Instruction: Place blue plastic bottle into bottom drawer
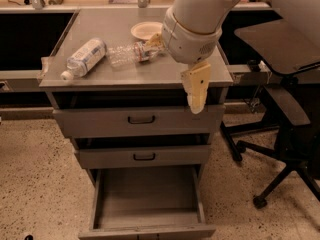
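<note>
The blue plastic bottle [84, 58], stout with a white cap and pale label, lies on its side at the left of the grey cabinet top [100, 29]. The bottom drawer [147, 196] is pulled open, and its flat grey floor holds nothing. My gripper [196, 93] hangs down from the large white arm [200, 19] at the cabinet's front right edge, in front of the top drawer. It is well to the right of the bottle and holds nothing that I can see.
A slim clear crinkled bottle [127, 54] lies mid-top, next to a pale bowl [145, 30]. The two upper drawers [140, 119] with dark handles are shut. A black office chair [285, 104] stands to the right. The floor is speckled.
</note>
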